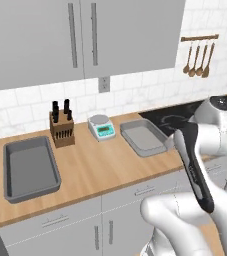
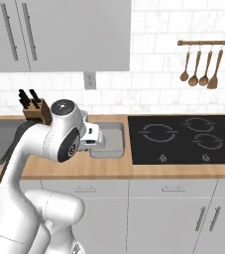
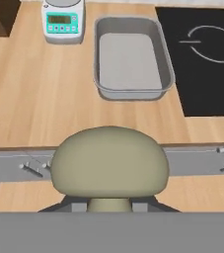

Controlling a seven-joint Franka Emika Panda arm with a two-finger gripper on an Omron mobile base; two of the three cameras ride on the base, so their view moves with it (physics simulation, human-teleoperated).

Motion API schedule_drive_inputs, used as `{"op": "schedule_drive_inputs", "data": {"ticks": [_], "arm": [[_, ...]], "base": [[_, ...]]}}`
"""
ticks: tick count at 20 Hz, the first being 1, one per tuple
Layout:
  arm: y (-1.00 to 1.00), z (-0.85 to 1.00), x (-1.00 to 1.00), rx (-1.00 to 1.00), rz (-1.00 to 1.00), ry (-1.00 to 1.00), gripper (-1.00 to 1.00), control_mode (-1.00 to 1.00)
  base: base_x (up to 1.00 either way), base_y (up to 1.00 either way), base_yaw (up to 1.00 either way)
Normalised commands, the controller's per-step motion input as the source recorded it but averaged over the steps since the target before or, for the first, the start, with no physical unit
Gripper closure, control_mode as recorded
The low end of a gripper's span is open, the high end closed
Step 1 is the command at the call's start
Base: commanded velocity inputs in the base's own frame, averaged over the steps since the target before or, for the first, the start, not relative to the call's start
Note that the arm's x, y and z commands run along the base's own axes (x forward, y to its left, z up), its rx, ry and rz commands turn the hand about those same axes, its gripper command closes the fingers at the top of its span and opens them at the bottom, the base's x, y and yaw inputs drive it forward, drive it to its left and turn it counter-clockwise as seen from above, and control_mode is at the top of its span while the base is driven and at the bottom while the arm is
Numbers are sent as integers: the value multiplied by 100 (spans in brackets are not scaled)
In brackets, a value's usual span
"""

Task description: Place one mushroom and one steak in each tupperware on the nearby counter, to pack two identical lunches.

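Kitchen seen from behind the arm's left side: a tan wooden counter (image 1: 85, 165) runs under a white tile wall. 2 grey trays sit on it, well apart. The larger-looking left tray (image 1: 30, 169) lies near the counter's left end and appears empty. The right tray (image 1: 143, 136) lies just beside the black stove top (image 1: 172, 117) and also appears empty. Between them, against the wall, stand a wooden knife block (image 1: 61, 129) and a small kitchen scale (image 1: 101, 127). The white arm's elbow and forearm cover the lower right.

From behind the arm's right side, the arm bends over the counter's front, hiding only the left edge of the right tray (image 2: 115, 140). Wooden spoons (image 2: 200, 64) hang on the wall above the stove top.

Looking along the hand, a pale olive-tan mushroom (image 3: 109, 162) sits large at the bottom, cap up, its short stem pinched between the 2 dark fingertips of the gripper (image 3: 108, 203), which is closed tight on it. The mushroom hangs above the counter's front edge, near the right tray (image 3: 131, 60) but not yet over it.

No steak can be seen. Judging from this, packing has barely begun: this mushroom probably goes first into the right tray, leaving another mushroom and 2 steaks to fetch.
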Motion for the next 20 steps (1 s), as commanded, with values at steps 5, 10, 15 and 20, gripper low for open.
{"op": "schedule_drive_inputs", "data": {"ticks": [5, 10, 15, 20], "arm": [[-10, -20, 100, 1, 4, 33, 100, -100], [3, -54, 100, 0, 0, 16, 100, -100], [6, -85, 100, 0, -1, -6, 100, -100], [30, -20, 100, 0, -11, -2, 100, -100]], "base": [[0, 0, 0], [0, 0, 0], [0, 0, 0], [0, 0, 0]]}}
